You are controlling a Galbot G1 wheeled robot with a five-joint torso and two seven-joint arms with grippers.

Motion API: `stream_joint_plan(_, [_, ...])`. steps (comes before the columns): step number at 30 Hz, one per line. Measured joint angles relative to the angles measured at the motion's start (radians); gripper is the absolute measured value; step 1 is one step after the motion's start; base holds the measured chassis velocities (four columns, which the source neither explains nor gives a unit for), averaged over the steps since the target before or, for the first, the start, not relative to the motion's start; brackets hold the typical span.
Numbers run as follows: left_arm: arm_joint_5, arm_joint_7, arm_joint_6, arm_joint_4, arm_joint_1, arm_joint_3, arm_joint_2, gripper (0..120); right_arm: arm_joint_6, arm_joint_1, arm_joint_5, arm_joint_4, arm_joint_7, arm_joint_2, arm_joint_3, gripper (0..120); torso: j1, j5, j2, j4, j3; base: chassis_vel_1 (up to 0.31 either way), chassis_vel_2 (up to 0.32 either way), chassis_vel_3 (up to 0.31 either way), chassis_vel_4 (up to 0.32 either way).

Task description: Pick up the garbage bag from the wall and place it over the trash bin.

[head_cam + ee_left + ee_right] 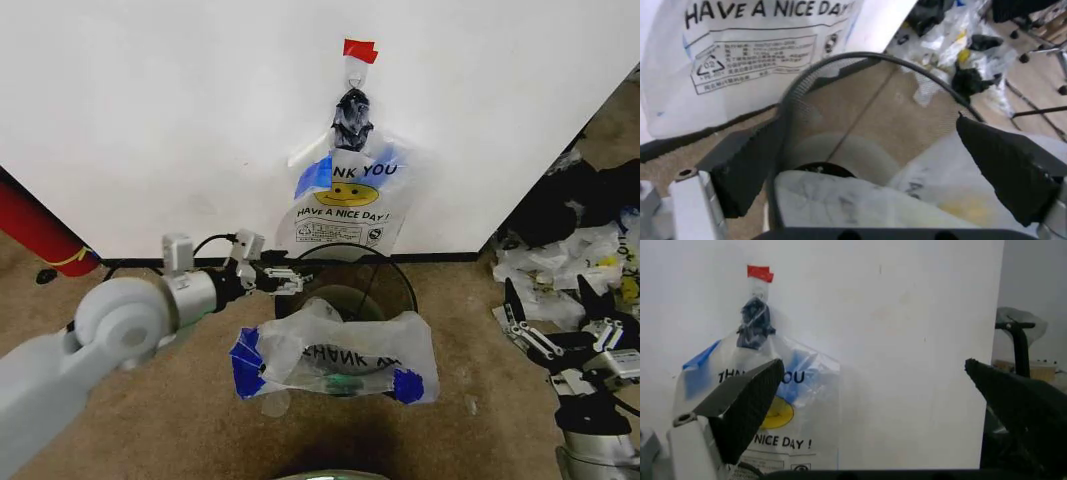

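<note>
The garbage bag (pixel 345 195) is seen hanging flat against the wall (pixel 150 110), suspended from a hook under a red tape tab (pixel 359 50), with a small black knotted wad (pixel 352 120) at its neck; its long axis runs vertically, and its lower edge drops just behind the far rim of the trash bin (pixel 400 275). A second smiley-printed bag (pixel 335 358) is already draped across the near side of the bin's mouth, its blue patches at either end. The left gripper (pixel 290 277) is held at the bin's left rim, pointed toward the right, with its jaws spread apart and nothing between them; in the left wrist view the rim (pixel 840 62) is framed between the two dark fingers (pixel 747 165) and the printed bottom of the hanging bag (pixel 753 55) lies just beyond. The right gripper (pixel 555 300) is parked higher and well off to the right, also spread wide and empty, facing the wall so that the hanging bag (pixel 767 390) is seen in its wrist view. The left gripper is judged the nearer of the two. From it, the bag lies forward and upward, its hanging point well above the gripper's level, so the coming reach is judged to turn on rising along the bag's vertical axis toward the knot rather than on any sideways travel.
</note>
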Motion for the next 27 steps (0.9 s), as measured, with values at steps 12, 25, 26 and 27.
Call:
stream_joint_plan(12, [0.083,0.027,0.03,0.186,-0.214,0.194,-0.114,100,-0.009,-0.005,-0.011,0.021,-0.011,0.018,0.006,100,0.0,0.0002,0.0,-0.0003,0.0,0.0,0.0,0.0,0.0])
stream_joint_plan(25, [0.141,0.056,0.028,0.274,-0.269,0.286,-0.15,100,-0.016,-0.011,0.003,0.039,-0.018,0.029,0.013,100,0.0,0.0001,0.0,-0.0002,0.0,0.0,0.0,0.0,0.0])
stream_joint_plan(26, [0.143,0.059,0.022,0.294,-0.269,0.301,-0.162,87,-0.01,-0.012,0.002,0.037,-0.022,0.036,0.013,100,0.0,0.0002,0.0,-0.0003,0.0,0.0,0.0,0.0,0.0])
stream_joint_plan(27, [0.144,0.059,0.022,0.298,-0.269,0.303,-0.163,84,-0.01,-0.013,0.002,0.037,-0.023,0.038,0.012,100,0.0,0.0002,0.0,-0.0001,0.0,0.0,0.0,0.0,0.0])
